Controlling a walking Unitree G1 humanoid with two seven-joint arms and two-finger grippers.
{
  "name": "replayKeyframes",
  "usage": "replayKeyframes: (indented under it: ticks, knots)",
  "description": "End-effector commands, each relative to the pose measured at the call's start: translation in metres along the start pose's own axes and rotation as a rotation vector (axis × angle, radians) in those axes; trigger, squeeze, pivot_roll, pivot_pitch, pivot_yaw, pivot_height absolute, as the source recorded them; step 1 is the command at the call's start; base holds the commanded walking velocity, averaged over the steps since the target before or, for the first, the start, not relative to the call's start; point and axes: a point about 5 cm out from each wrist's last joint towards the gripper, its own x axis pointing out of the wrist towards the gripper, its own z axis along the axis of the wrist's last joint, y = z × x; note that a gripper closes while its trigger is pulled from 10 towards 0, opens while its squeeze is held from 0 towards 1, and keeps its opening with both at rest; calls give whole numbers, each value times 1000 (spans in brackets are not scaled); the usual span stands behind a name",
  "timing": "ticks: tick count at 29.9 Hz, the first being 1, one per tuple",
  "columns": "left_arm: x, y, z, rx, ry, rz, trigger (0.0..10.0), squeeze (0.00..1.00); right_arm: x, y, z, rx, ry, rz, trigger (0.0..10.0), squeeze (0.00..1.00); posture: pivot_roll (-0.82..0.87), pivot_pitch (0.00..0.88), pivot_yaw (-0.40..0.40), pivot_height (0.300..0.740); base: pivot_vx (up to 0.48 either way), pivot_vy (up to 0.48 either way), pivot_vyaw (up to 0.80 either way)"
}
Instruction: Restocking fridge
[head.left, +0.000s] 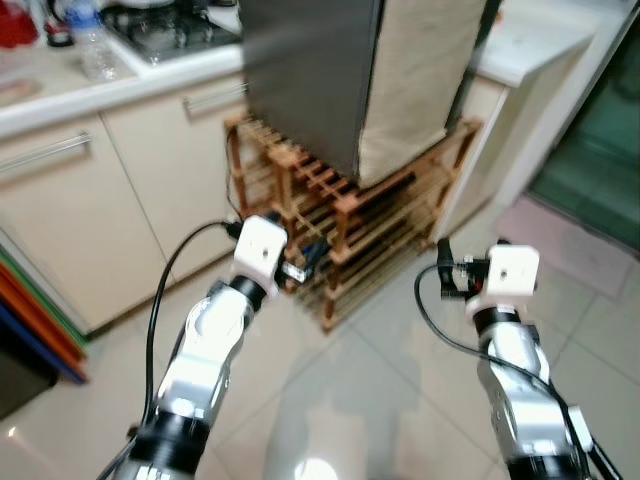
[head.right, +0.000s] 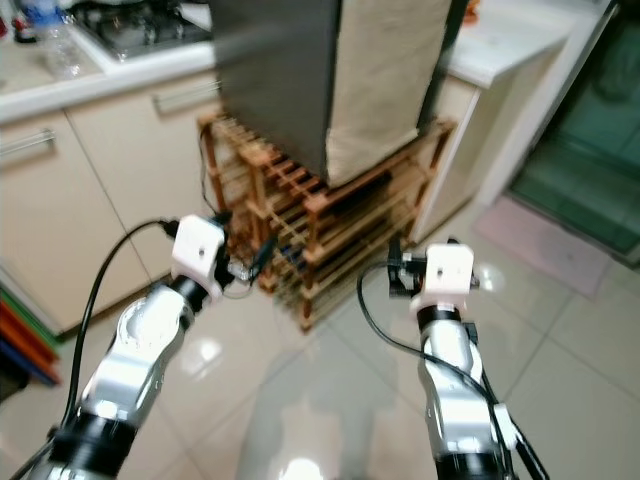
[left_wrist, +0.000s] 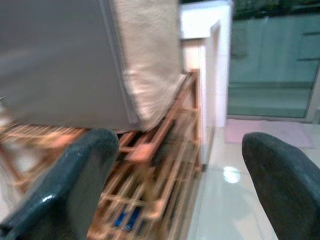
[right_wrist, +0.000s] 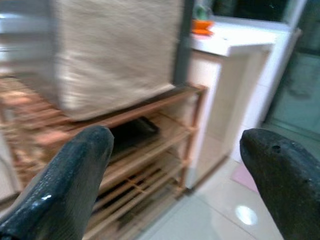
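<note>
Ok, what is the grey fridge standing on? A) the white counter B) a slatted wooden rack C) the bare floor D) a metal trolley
B: the fridge sits on top of the slatted wooden rack, beside the cabinets.

Head stereo pair: high, facing forward and down onto the glossy tiled floor (head.left: 330, 400), blurred. Both eyes share the slatted wooden rack (head.left: 350, 230) and the grey fridge (head.left: 305, 70) standing on it, seen from a short way off. Left wrist camera: low, looks along its fingers (left_wrist: 65, 185) at the rack's front corner, close. Right wrist camera: low, faces the rack's side shelves (right_wrist: 150, 135) and the white table (right_wrist: 235, 42).
</note>
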Motion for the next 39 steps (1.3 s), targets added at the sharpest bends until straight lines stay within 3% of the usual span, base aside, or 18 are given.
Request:
replayKeyframes:
  ticks: [1,13,20,27,39]
  knots:
    - [3,-2,2,11,0,14,10000,0,1,-3,3,-8,-11,-13,10000,0,60,38,3,728,0,0,0]
    - [8,3,8,15,-13,67,10000,0,1,-12,10,-32,-49,-55,10000,0,52,37,5,728,261,73,0]
    - [14,3,17,-73,-23,125,10000,0,2,-18,25,-48,-84,-81,10000,0,40,40,-2,728,442,0,0]
    - [15,-3,14,-61,-3,126,10000,0,-1,-14,20,-48,-60,-71,10000,0,39,41,-3,728,442,0,0]
    - [12,3,17,-62,-9,166,10000,0,-7,-13,10,-50,-19,-55,10000,0,43,47,-2,728,425,105,0]
